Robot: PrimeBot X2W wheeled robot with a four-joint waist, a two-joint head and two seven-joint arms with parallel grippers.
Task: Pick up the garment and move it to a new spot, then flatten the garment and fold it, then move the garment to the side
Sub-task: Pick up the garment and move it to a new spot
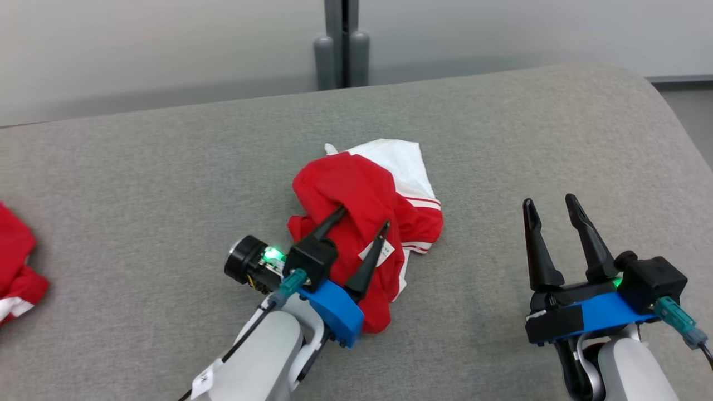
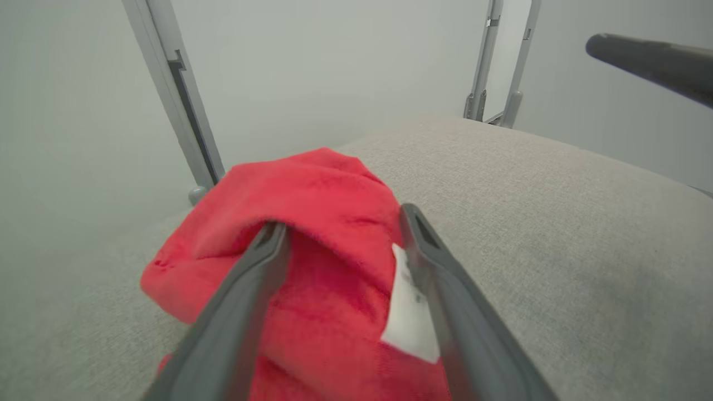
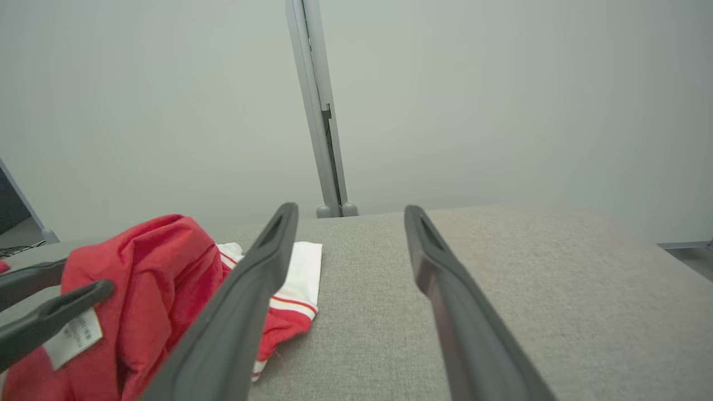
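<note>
Black-fingered left gripper (image 1: 364, 218): lower centre of the head view, jaws spread wide, straddling a raised fold of cloth and pinching nothing that the frames show.
Right gripper (image 1: 550, 201): lower right, jaws likewise apart, poised over bare upholstery and well clear of the cloth.
Garment (image 1: 345, 178): red with a white panel and striped trim, crumpled in a heap at frame centre on the grey cushion (image 1: 167, 167).
White label (image 2: 409, 323): lies against the inner face of one left finger in the left wrist view.
Bearing: the heap sits directly under and ahead of the left fingers. From the right gripper it lies off toward frame left, showing at the lower left of the right wrist view.
Long axis: lower centre to upper right of the head view, roughly in line with the left fingers, with the white end farthest away.
Nearer arm: the left, plainly.
Likely next: flattening, which calls for a hem or corner. The right gripper would have to cross leftward to the striped edge.
Second red cloth (image 1: 14, 262): left edge of the frame, well apart.
Grey post (image 1: 341, 44): upper centre, against a pale wall.
</note>
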